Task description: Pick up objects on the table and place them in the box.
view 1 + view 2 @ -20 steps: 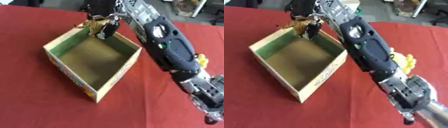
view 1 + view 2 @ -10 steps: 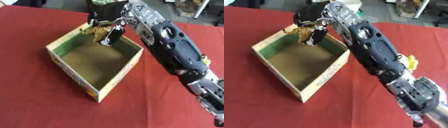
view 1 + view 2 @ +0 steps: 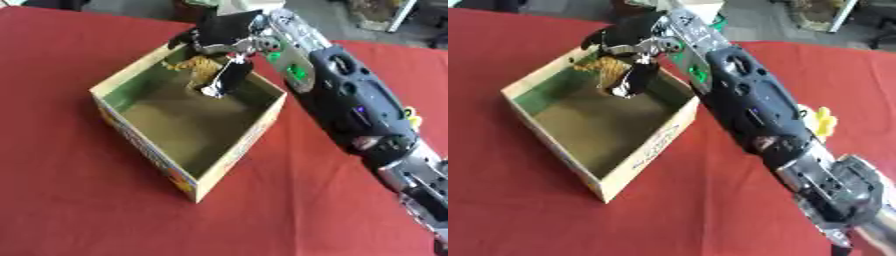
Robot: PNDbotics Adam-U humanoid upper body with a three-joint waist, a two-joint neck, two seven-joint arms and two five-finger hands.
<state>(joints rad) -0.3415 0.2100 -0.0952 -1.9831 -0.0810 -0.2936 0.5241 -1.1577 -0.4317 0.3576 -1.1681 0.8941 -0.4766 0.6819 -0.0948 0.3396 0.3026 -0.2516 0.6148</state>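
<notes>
Right hand (image 3: 223,47) reaches over the open cardboard box (image 3: 229,157) with green inner walls at its 12 o'clock corner, fingers spread open, letting go of a small tan-and-orange striped object (image 3: 203,67) inside the rim, probably so it lands inside. Yellow object (image 3: 824,121) at 3 o'clock on the red tablecloth (image 3: 61,190).

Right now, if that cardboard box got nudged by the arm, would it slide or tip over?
The box would probably slide: it sits wide, low and flat on the red cloth. It looks light, being open and nearly empty. Its thin walls might flex where the right hand reaches in.
</notes>
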